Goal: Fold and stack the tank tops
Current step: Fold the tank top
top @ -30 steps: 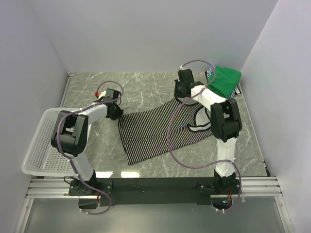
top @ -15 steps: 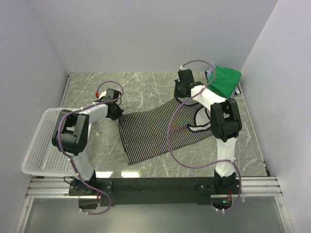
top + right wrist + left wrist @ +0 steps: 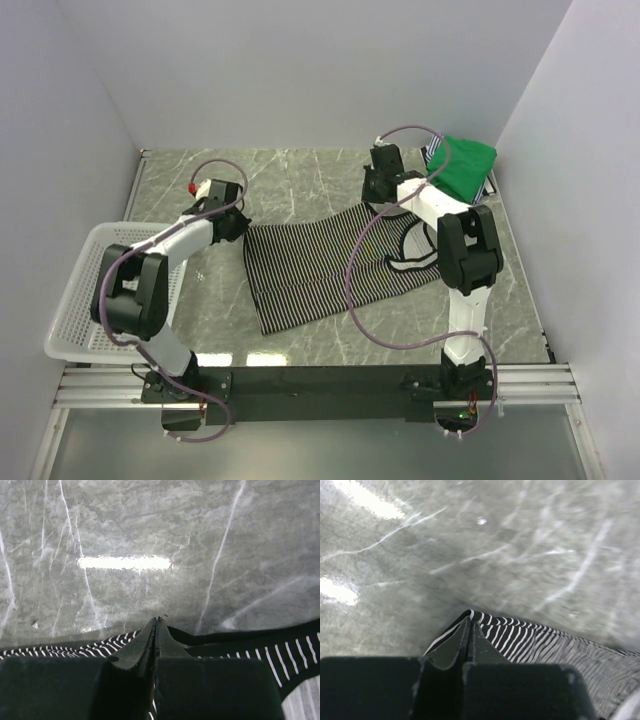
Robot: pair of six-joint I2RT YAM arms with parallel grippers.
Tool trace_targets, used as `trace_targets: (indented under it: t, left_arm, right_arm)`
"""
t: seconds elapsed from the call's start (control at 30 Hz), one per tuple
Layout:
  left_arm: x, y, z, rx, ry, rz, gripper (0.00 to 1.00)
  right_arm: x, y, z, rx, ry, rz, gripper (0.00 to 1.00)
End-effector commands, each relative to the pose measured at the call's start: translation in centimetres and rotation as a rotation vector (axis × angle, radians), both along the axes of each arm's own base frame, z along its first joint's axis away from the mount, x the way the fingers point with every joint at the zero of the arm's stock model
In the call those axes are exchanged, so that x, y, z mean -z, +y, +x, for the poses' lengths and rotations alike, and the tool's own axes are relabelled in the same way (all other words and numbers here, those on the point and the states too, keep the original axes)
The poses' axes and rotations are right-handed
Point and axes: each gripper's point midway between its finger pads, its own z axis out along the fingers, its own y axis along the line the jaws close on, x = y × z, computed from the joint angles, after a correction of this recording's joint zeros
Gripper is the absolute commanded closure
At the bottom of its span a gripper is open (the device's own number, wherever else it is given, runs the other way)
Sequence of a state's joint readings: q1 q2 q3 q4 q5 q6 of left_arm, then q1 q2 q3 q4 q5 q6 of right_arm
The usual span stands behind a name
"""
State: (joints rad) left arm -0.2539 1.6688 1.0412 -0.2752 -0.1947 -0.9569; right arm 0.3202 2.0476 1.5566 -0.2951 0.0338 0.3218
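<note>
The black-and-white striped tank top (image 3: 320, 265) lies spread on the marble table, its dark-edged straps toward the right. My left gripper (image 3: 236, 226) is shut on its far left corner (image 3: 485, 625), the cloth pinched between the fingers. At the far right edge of the top, my right gripper (image 3: 378, 190) is shut on the striped tank top (image 3: 300, 650) near its dark strap. A folded bright green tank top (image 3: 462, 166) rests at the back right corner, on top of another striped piece.
A white mesh basket (image 3: 82, 300) sits at the table's left edge beside the left arm. Purple cables loop from both arms, one trailing across the striped top. White walls close in the back and sides.
The left gripper has closed on the top's left corner and the left arm has shifted slightly, lifting its wrist. The right arm has moved a little to the right.
</note>
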Motion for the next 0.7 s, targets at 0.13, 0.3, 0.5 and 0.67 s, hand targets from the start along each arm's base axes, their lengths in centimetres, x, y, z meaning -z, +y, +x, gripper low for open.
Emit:
trace_targets:
  t: [0.13,0.3,0.5,0.67]
  left_arm:
    - [-2.7,-0.9,-0.6,0.011,-0.097,-0.069,0.99]
    - [-3.1,-1.2,-2.0,0.023,-0.118,-0.082,0.99]
    - [-3.3,-1.6,-4.4,0.044,-0.130,-0.087,0.99]
    - [-3.0,-1.8,-6.7,0.061,-0.138,-0.103,0.99]
  right_arm:
    - [-4.5,-1.0,-0.2,0.051,-0.123,0.047,1.00]
    - [-4.9,-1.9,-1.7,0.079,-0.141,0.063,1.00]
    - [-4.2,-3.4,-4.3,0.131,-0.131,0.063,1.00]
    - [-3.4,-4.6,-6.8,0.173,-0.109,0.066,1.00]
